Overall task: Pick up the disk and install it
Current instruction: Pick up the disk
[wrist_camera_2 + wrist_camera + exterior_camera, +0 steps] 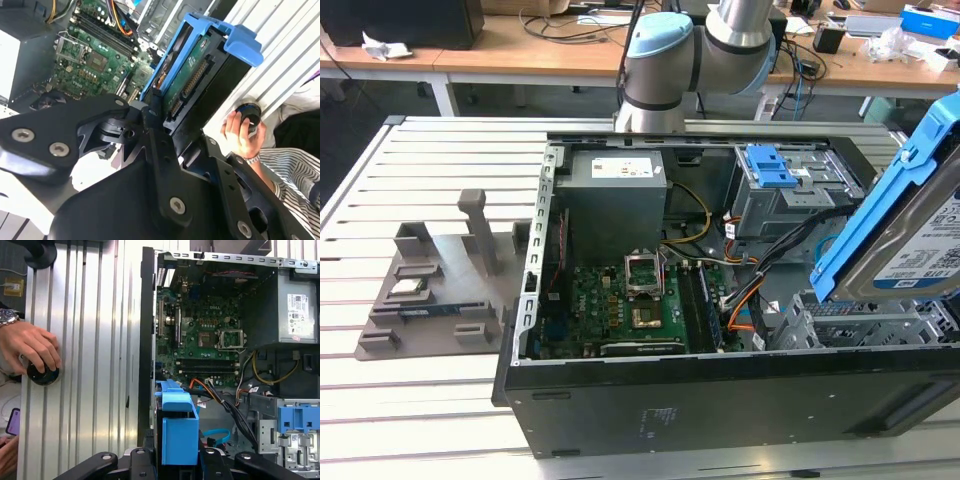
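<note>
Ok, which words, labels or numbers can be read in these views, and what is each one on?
No text is clear enough to quote.
White-and-blue label on the disk, held in the end effector: print too small.
White label on the power supply: too small.
Small mark on the computer case side panel: blurred.
White markings on the motherboard: not reliably legible.

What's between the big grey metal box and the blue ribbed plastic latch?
Yellow wires, looping across the dark gap between grey metal box and blue latch, in the exterior view.
</note>
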Tool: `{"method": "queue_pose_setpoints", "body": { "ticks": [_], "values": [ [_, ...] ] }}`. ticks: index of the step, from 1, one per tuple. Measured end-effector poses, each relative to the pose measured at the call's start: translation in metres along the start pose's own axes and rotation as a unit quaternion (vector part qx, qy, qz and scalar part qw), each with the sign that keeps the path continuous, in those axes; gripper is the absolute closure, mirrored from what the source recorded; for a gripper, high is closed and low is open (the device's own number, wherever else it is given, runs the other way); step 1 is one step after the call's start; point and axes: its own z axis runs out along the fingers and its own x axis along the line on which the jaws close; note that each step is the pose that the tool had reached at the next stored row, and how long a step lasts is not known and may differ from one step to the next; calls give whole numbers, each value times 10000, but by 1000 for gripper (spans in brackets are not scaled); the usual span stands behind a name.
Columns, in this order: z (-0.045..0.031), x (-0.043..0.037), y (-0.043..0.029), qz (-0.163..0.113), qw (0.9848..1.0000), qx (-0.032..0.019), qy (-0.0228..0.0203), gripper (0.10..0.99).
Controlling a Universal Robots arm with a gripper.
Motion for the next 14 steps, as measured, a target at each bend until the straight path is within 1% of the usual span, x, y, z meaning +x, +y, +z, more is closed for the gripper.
{"method": "queue_pose_setpoints", "body": {
  "ticks": [1,2,4,5,6,8,11,13,14],
  "values": [
    [12,-8,-21,1,10000,-3,17,722],
    [27,-24,-55,4,10000,-7,55,722],
    [47,-48,-96,8,9999,-12,104,722],
    [62,-62,-139,11,9999,-15,134,722],
    [79,-69,-179,12,9999,-17,148,722],
    [97,-72,-215,12,9999,-20,157,722],
    [121,-72,-248,13,9999,-23,167,722],
    [146,-71,-266,14,9998,-25,171,722],
    [174,-69,-285,14,9998,-28,175,722]
  ]
}}
